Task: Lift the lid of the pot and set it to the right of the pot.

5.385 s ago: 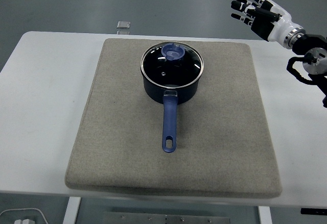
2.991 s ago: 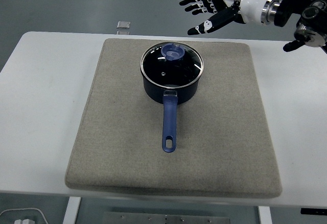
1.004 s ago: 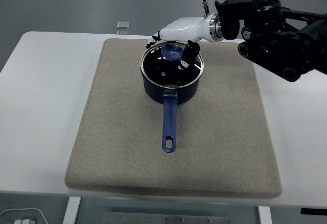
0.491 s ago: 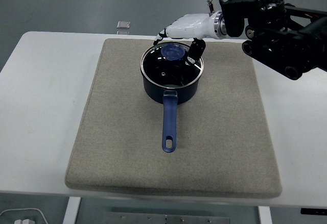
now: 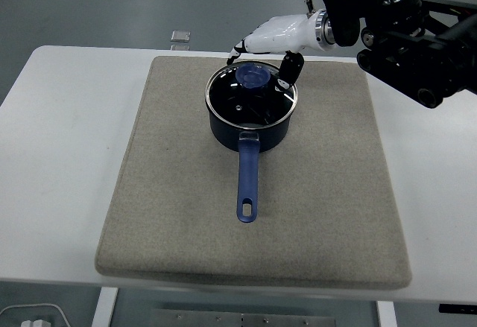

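Note:
A dark blue saucepan point(image 5: 257, 135) stands on the far middle of a grey mat point(image 5: 164, 193), its long blue handle point(image 5: 247, 182) pointing toward the near edge. The glass lid point(image 5: 246, 102) with a steel rim sits flat on the pot, its blue knob point(image 5: 253, 77) in plain sight. My right hand point(image 5: 259, 65), white with black fingers, hovers just behind and above the knob. Its thumb point(image 5: 287, 70) hangs down to the knob's right and the other fingertips point(image 5: 235, 53) curl down on its far left. The fingers stand around the knob without closing on it. The left arm is out of view.
The mat covers most of the white table point(image 5: 59, 133). To the right of the pot the mat point(image 5: 335, 141) lies bare. The bulky black right forearm point(image 5: 410, 36) hangs over the table's far right corner. A small clear object point(image 5: 179, 36) sits beyond the far edge.
The right hand came in from the far right and dropped over the lid knob. In the last second it shifted only a little, with the knob still in view. The lid stays on the pot.

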Motion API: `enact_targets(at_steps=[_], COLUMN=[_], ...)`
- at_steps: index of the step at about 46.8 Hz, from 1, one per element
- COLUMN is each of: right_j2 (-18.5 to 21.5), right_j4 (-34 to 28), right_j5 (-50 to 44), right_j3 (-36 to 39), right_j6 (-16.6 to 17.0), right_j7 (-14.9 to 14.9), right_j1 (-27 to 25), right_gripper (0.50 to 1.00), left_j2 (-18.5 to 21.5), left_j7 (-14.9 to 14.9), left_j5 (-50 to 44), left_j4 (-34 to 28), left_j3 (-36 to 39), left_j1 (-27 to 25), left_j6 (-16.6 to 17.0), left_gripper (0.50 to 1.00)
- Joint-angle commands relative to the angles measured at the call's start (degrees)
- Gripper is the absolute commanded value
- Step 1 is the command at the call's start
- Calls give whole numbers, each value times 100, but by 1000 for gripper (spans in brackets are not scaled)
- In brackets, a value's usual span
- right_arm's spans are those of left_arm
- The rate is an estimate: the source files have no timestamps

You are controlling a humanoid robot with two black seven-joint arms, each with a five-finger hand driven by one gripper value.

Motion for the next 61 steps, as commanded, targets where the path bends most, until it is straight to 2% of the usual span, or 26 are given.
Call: enact_targets(at_steps=[1,13,25,42,45,49,61], right_j2=[34,254,272,280,280,289,289], right_j4=[-126,-293,-363,-372,-372,-372,-364], right_j5=[0,9,0,-44,-44,-44,-44], right_j3=[0,0,-9,-114,-114,-114,-105], right_j6=[1,-8,-8,-25,-17,-25,-17], right_j7=[-1,-9,-9,-1,-9,-9,-1], right_j1=[9,-35,-53,-53,-53,-53,-53], right_gripper=[917,917,913,862,823,803,803], left_j2=[0,0,0,0,0,0,0], left_j7=[0,0,0,0,0,0,0], left_j5=[0,0,0,0,0,0,0], left_j4=[0,0,0,0,0,0,0], left_j3=[0,0,0,0,0,0,0], left_j1=[-5,-5,4,-5,4,-5,4], left_j6=[0,0,0,0,0,0,0], left_gripper=[1000,1000,1000,1000,1000,1000,1000])
